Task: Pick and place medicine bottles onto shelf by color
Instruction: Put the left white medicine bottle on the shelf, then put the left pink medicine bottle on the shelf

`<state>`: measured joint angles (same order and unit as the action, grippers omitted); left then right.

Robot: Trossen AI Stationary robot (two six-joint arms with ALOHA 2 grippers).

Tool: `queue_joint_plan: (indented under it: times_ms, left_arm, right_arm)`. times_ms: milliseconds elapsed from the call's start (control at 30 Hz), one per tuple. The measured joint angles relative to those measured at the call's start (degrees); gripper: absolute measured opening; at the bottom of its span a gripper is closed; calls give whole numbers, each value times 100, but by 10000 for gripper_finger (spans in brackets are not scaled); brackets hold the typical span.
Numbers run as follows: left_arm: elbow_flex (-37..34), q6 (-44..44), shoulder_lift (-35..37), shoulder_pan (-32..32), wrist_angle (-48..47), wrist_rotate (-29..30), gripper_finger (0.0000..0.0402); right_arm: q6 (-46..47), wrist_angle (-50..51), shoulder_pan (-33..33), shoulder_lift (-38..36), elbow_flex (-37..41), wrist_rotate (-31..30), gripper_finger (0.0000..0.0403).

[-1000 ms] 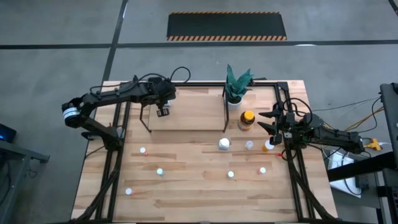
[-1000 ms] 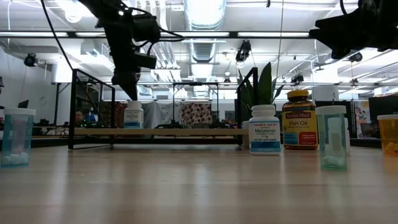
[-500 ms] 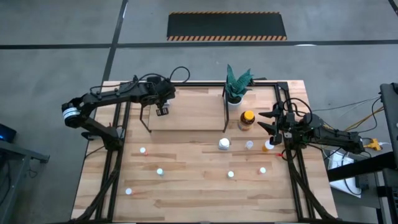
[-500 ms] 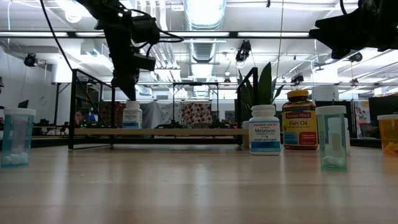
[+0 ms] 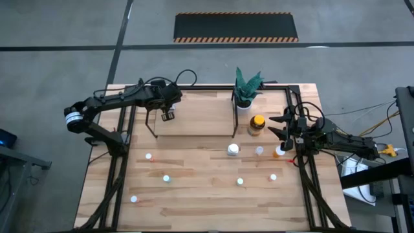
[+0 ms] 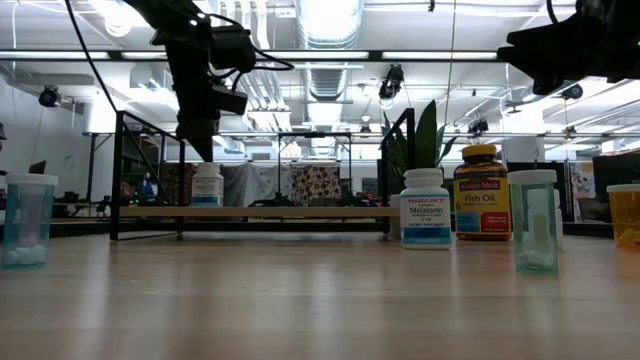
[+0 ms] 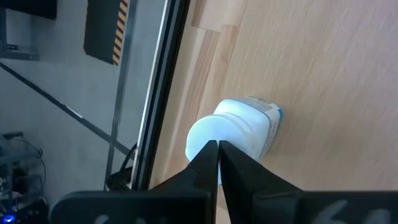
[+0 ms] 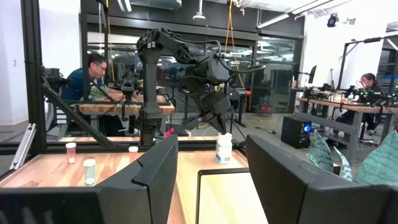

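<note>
The left gripper (image 5: 169, 116) hangs over the shelf (image 5: 194, 123), its two fingers (image 7: 217, 163) pinched together with nothing between them. Right below its tip stands a white-capped bottle (image 6: 207, 186) on the shelf's wooden panel, close to the black bar at the left end (from the wrist camera the fingertips sit directly over the white cap, though whether they touch it I cannot say).

Over at the right edge of the table, the right gripper (image 5: 283, 127) waits with its jaws spread apart and empty, held above the tabletop (image 5: 200, 194) near the amber fish-oil bottle (image 5: 257, 124), which stands just off the shelf's right end beside the potted plant (image 5: 246, 87).

The rest of the bottles are scattered on the bare table in front of the shelf: a white Melatonin bottle (image 6: 424, 209) nearest the shelf, a clear vial (image 6: 532, 234) beside it, an orange one (image 5: 279, 152) under the right arm, another vial (image 6: 26, 220) far off on the left, and several small ones further toward the near edge.
</note>
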<state>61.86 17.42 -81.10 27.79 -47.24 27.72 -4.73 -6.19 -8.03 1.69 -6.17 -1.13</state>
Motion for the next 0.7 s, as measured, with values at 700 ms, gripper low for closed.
queue_joint_plan:
  times_ms: [700]
  left_arm:
    - [338, -174, 22, -28, -321, 154, 1]
  right_arm:
    - [2, 1, 2, 0, 0, 0, 183]
